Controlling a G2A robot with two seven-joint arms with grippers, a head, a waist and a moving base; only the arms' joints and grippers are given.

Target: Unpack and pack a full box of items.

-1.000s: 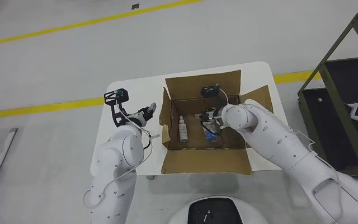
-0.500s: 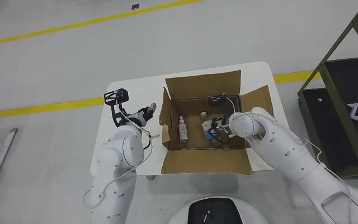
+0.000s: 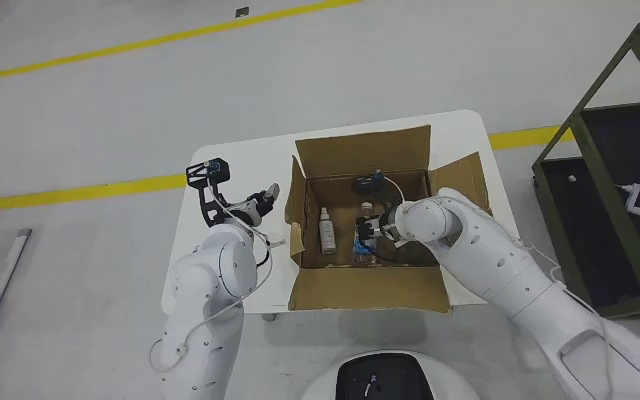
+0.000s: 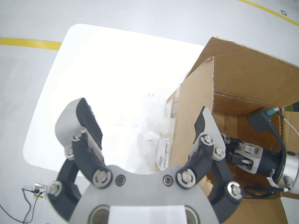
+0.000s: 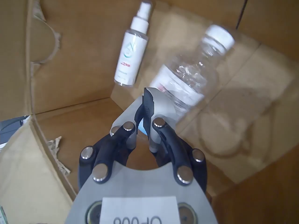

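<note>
White table on grey floor, L gripper open, R gripper shut beside bottle in box.

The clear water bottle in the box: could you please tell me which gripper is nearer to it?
Right. The right gripper is inside the box, right at the bottle; the left gripper hangs outside the box, over the table.

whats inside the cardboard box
A white spray bottle and a clear plastic bottle are in the cardboard box, with the right gripper down beside the clear one. Anything under that gripper and arm is covered.
</note>
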